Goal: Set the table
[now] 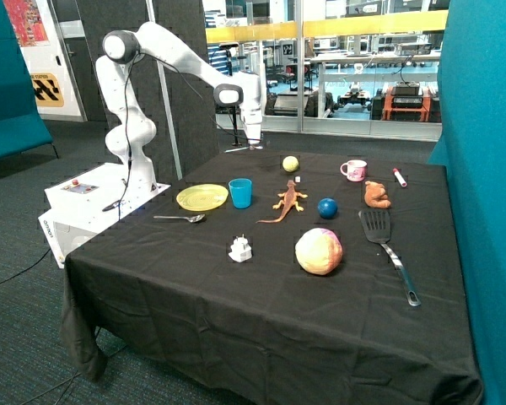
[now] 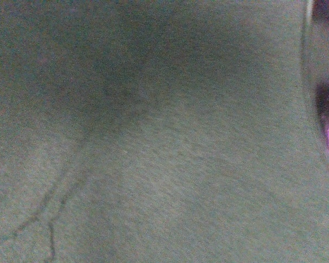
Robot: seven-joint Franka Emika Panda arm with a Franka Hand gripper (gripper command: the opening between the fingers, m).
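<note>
The counter [image 1: 261, 312], a large rectangle draped in black cloth that hangs down its sides, stands beside the white robot base box [image 1: 93, 198], with bare cloth along its near edge. The end effector [image 1: 253, 145] hangs low over the far edge, and I cannot tell its opening. The yellow plate [image 1: 201, 197], blue cup [image 1: 240, 192] and spoon [image 1: 182, 218] sit close together.

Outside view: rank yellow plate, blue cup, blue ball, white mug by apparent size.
1. yellow plate
2. blue cup
3. white mug, though it sits farther from the camera, so its rank against the cup is unsure
4. blue ball
</note>
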